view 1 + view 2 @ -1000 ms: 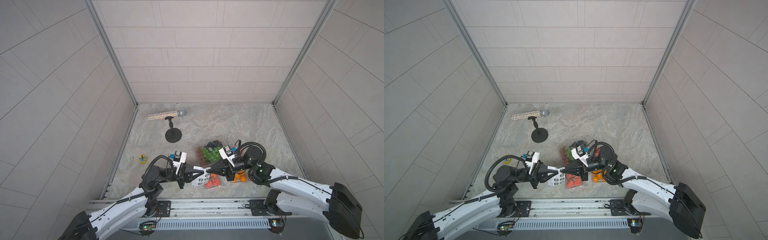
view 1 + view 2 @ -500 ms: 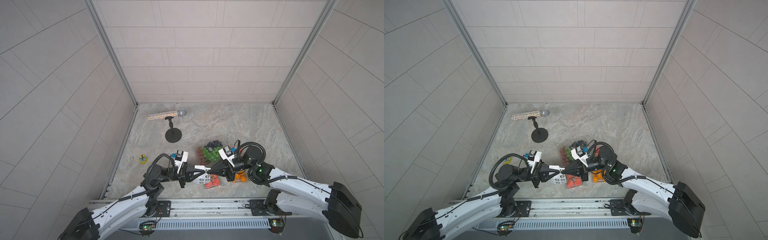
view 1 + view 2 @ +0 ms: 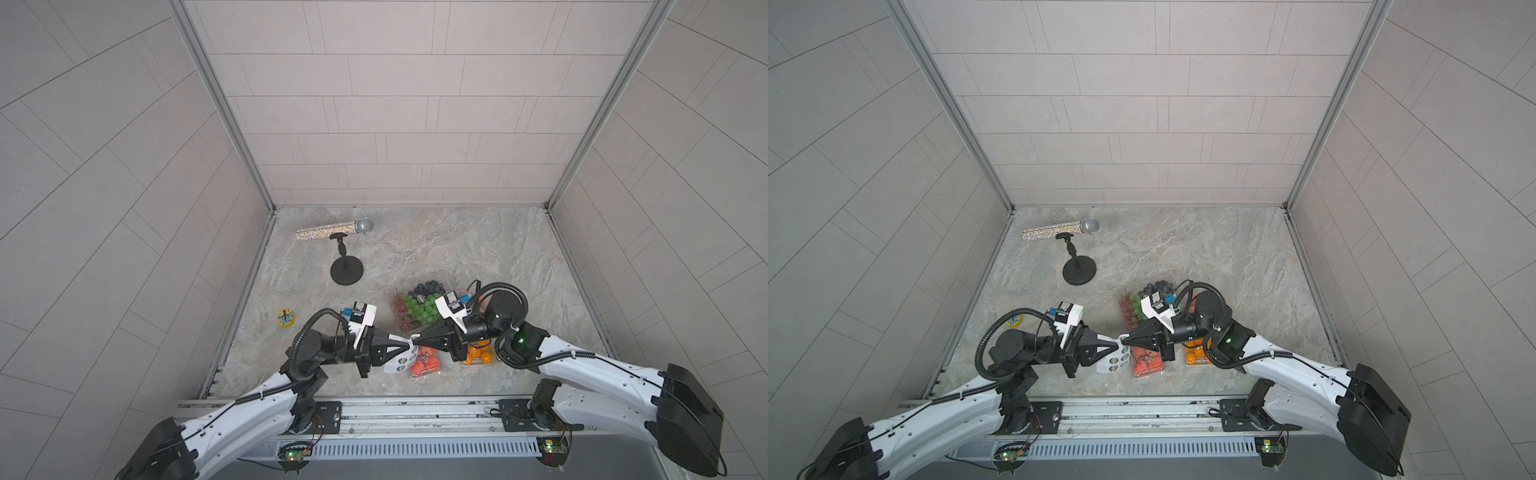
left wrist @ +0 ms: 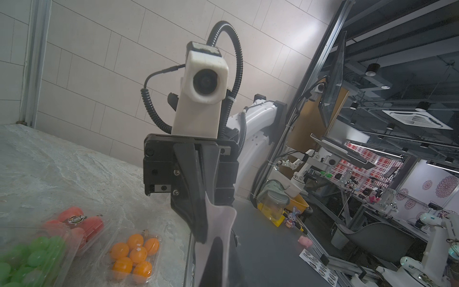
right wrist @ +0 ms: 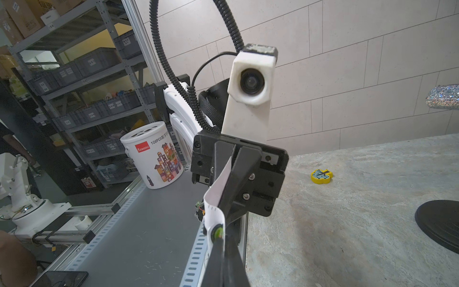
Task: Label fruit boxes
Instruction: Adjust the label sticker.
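**Step in hand: label pick-off.**

- The left fingers [image 3: 386, 345] are clenched on the white sticker sheet [image 3: 400, 360] and hold it clear of the worktop [image 3: 457, 249].
- The right fingers [image 3: 432, 334] meet them tip to tip and are clenched on the free edge of the sheet. In the right wrist view a round sticker [image 5: 216, 232] sits at that pinch point. Whether the right fingers hold the sticker alone or the backing as well cannot be told.

**Position of the fruit boxes.** All four are grouped on the near part of the worktop, right of centre.

- The large box of grapes and blueberries [image 3: 415, 309] is the far one of the group.
- One red-fruit box [image 3: 424, 365] lies just below and near of the meeting fingertips.
- The orange box [image 3: 478, 356] is to its right, partly under the right arm.
- The second red-fruit box [image 4: 74, 221] is mostly hidden in both top views. The left wrist view shows what appears to be a label already on its lid.

**Next move (judgement).**

1. Draw the right arm away from the sheet while the left keeps its clamp, so that the sticker peels off cleanly.
2. Carry the sticker to an unlabelled lid and press it flat.

The near red-fruit box is the closest candidate. Slack or twist in the sheet could fold the sticker onto itself.
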